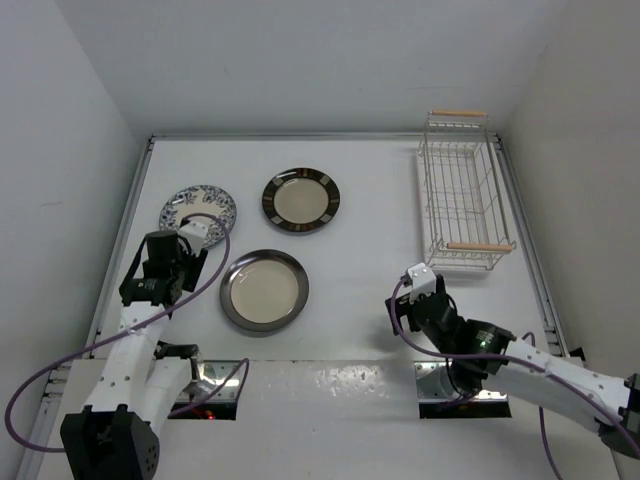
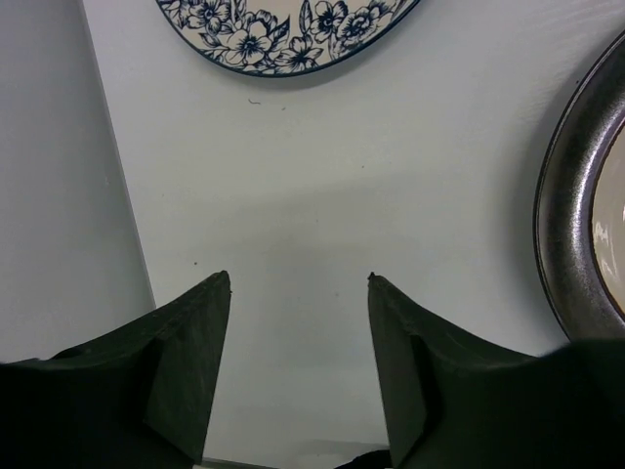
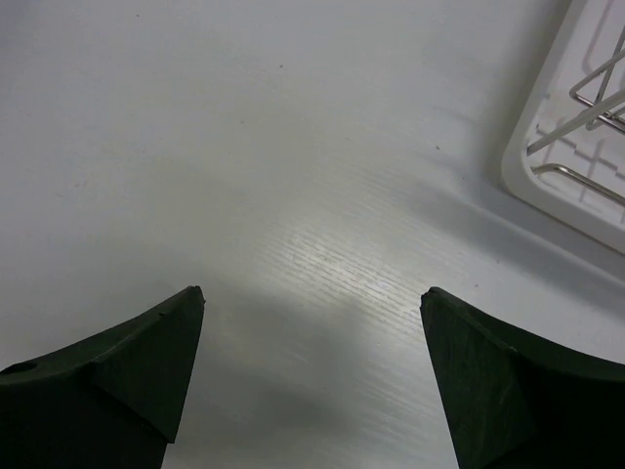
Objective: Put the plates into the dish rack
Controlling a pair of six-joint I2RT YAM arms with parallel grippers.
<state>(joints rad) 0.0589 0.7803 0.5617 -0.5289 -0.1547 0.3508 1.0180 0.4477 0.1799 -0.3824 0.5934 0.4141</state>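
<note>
On the white table (image 1: 370,260) ahead of me lie all three plates, flat and apart from one another. Far left is the blue-and-white plate (image 1: 185,203). The cream plate with the dark striped rim (image 1: 301,200) sits to its right. The larger grey-rimmed plate (image 1: 264,290) lies nearer to me, below the gap between those two. The dish rack (image 1: 462,195) stands along the right side of the table on its white tray (image 3: 547,186), with a wooden handle bar at each short end, well apart from the plates.

My left gripper (image 2: 298,278) hangs just beside the near edge of the blue-and-white plate, fingers spread with only bare table between them. From my left wrist, the floral rim shows ahead of the fingertips, and the grey metallic rim of the larger plate curves in at the right edge. My right gripper (image 3: 312,293) hovers over bare table near the rack's closest corner, fingers wide apart and holding nothing. A corner of the tray and some rack wire show at the upper right of that view.
</note>
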